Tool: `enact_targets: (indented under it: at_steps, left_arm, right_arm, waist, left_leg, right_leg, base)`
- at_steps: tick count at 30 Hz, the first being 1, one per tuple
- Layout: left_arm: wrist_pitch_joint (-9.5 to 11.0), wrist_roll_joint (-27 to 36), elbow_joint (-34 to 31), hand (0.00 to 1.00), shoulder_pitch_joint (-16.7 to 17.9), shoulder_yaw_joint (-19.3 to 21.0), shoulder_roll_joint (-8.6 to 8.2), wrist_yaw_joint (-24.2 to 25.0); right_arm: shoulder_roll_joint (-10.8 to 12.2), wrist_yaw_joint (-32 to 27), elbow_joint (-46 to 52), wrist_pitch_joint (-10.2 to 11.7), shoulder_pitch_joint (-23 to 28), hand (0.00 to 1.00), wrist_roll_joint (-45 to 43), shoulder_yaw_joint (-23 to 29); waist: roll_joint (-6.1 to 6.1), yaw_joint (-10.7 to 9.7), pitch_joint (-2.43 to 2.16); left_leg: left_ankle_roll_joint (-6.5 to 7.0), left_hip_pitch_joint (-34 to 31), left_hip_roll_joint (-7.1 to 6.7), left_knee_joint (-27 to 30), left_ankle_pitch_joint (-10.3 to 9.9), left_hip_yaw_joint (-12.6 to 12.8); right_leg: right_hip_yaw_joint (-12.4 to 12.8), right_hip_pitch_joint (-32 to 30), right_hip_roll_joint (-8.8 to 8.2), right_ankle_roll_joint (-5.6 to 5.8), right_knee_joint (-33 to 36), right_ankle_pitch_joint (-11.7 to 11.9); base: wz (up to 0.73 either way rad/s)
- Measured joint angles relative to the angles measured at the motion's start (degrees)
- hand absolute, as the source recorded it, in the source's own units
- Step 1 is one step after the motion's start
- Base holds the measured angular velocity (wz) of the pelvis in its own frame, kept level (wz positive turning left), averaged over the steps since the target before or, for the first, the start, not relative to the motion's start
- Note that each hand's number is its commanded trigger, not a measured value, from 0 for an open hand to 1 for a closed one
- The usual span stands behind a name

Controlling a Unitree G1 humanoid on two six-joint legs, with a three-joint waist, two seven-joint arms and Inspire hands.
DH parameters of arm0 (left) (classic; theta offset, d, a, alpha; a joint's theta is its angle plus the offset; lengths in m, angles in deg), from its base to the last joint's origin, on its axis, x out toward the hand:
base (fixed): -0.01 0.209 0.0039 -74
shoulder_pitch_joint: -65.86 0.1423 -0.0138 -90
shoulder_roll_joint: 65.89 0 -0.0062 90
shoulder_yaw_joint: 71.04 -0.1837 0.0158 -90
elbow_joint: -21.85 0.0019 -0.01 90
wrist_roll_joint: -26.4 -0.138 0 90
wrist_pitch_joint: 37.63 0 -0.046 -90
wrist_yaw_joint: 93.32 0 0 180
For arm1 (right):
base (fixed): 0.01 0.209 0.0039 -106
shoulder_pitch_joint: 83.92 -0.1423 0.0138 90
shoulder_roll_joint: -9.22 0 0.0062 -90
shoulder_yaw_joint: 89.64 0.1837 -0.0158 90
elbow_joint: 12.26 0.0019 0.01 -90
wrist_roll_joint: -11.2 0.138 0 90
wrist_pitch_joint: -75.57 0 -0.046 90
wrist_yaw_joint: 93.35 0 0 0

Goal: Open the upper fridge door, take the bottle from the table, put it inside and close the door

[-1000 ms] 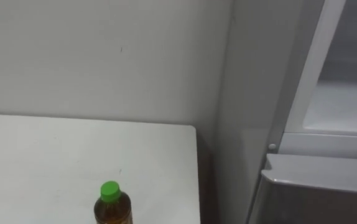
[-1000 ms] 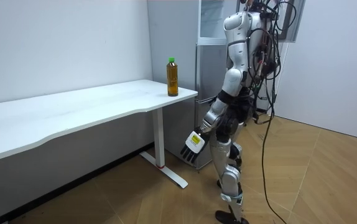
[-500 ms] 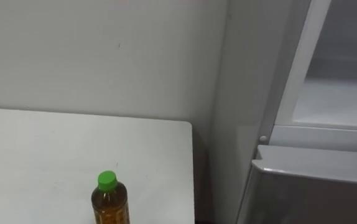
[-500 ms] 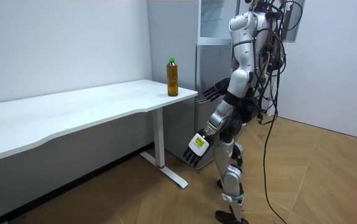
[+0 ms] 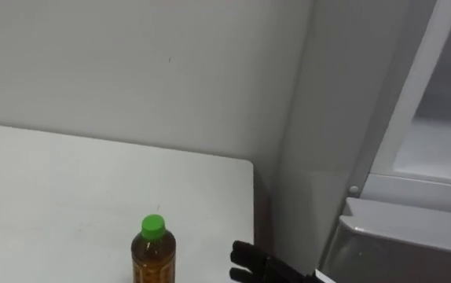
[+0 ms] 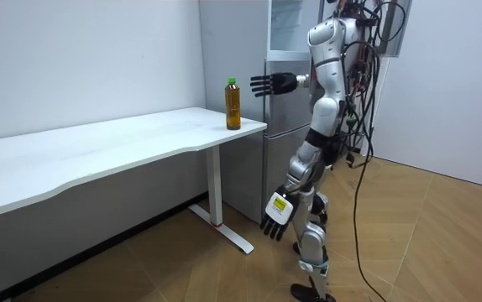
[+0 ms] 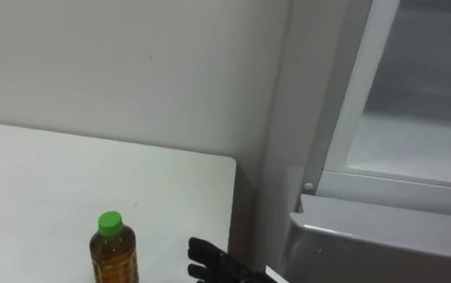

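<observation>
A bottle (image 5: 153, 255) of amber drink with a green cap stands upright near the right end of the white table (image 5: 53, 196). My right hand (image 5: 261, 266) is open with its fingers spread, just right of the bottle at the table's end, apart from it. In the room view the same hand (image 6: 268, 83) is stretched out at the height of the bottle's (image 6: 233, 105) top. My left hand (image 6: 276, 214) hangs open beside my leg. The upper fridge compartment (image 5: 445, 149) shows its pale inside at the right.
The grey fridge (image 6: 285, 109) stands right beside the table's end, with a narrow dark gap between them. Its lower door (image 5: 414, 244) is closed. A plain wall runs behind the table. I stand on the wooden floor (image 6: 426, 243) in front of the fridge.
My right arm has risen from hip height and now reaches out level toward the bottle. The left hand has swung a little lower and back. The eye view has shifted slightly.
</observation>
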Motion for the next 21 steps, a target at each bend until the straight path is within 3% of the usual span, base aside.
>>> enact_targets:
  at_steps: [6, 14, 21]
  left_arm:
    - [-0.1, 0.0, 0.5, 0.00, -0.2, -0.1, -0.02, -0.5]
    - [-1.2, -0.6, 2.3, 0.00, -1.1, -1.3, -0.23, -1.4]
    - [-1.3, -0.6, 2.1, 0.00, -1.1, -2.1, -1.60, -3.7]
  right_arm:
    - [-0.1, 1.6, 1.4, 0.0, -0.4, 0.00, 0.9, 2.8]
    - [-0.1, 2.4, 6.4, 0.3, -6.5, 0.00, 5.1, 4.3]
    - [0.5, -1.4, 7.2, 0.8, -7.8, 0.00, 4.2, 4.1]
  waist:
    - [0.00, -0.2, 0.01]
    - [0.41, -1.2, 0.34]
    - [1.25, -1.0, 0.75]
  left_leg:
    - [-0.02, 0.5, 0.21, 0.0, 0.0, 0.2]
    - [-0.39, 0.4, 0.33, -0.4, -0.3, 0.1]
    - [-0.38, 0.4, 0.27, -0.1, -0.3, 0.1]
  right_leg:
    - [-0.4, 0.4, 0.20, -0.11, 0.0, -0.1]
    - [-0.7, 0.5, 0.31, -0.43, -0.6, 0.2]
    - [-0.6, 0.6, 0.34, -0.33, -0.7, 0.2]
  base:
    - [-0.02]
    - [0.00]
    - [0.00]
